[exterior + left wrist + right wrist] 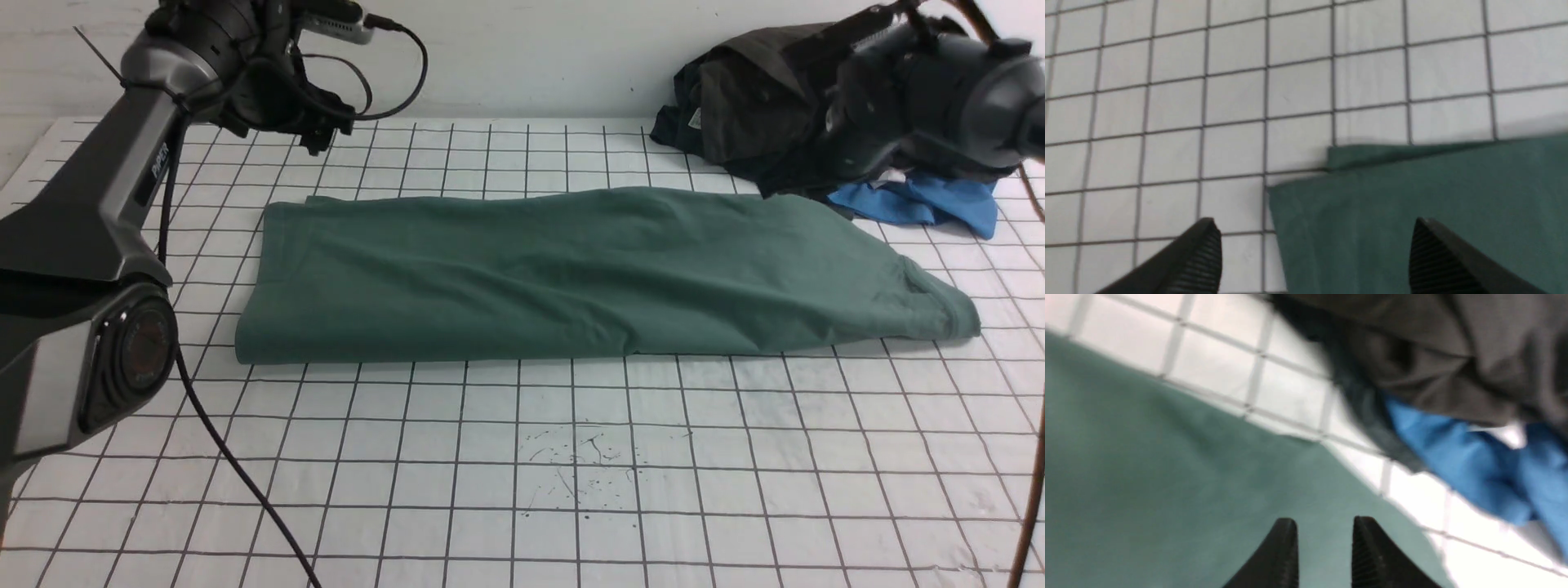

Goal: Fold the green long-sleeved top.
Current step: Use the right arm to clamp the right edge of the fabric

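Seemingly halfway, the green top lay as a long strip awaiting cross-folds; left claw wide, right claw ajar, both empty.

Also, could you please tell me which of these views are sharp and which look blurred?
Front view: evenly lit and sharp across the green top, only a thin shadow under its near edge. Left wrist view: slightly soft, though the grid lines and the left gripper read clearly. Right wrist view: motion-blurred, smearing the dark garment and the blue garment.
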